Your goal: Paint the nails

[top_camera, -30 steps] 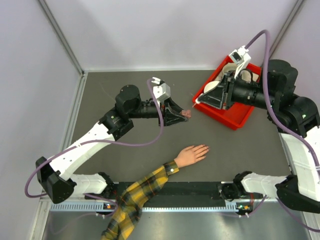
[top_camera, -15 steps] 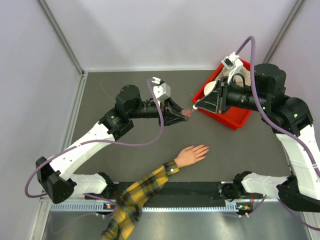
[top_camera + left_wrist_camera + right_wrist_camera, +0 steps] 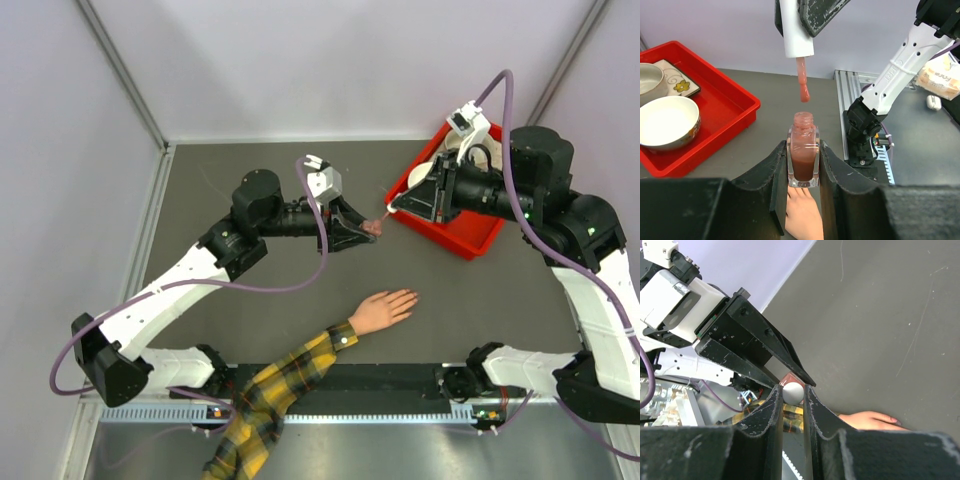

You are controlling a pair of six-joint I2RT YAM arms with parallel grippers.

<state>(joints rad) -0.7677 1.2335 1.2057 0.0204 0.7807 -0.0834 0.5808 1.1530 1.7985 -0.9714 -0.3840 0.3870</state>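
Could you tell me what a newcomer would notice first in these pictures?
The left hand grips an open bottle of pink polish at mid-table, while the right hand holds the white-capped brush just over its neck. Nearer the arms, a mannequin hand in a plaid sleeve lies flat.

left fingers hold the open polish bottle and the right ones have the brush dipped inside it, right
No: the brush hangs just above the bottle, not dipped inside it; the left wrist view shows this. The left fingers do hold the bottle, the right fingers the brush.
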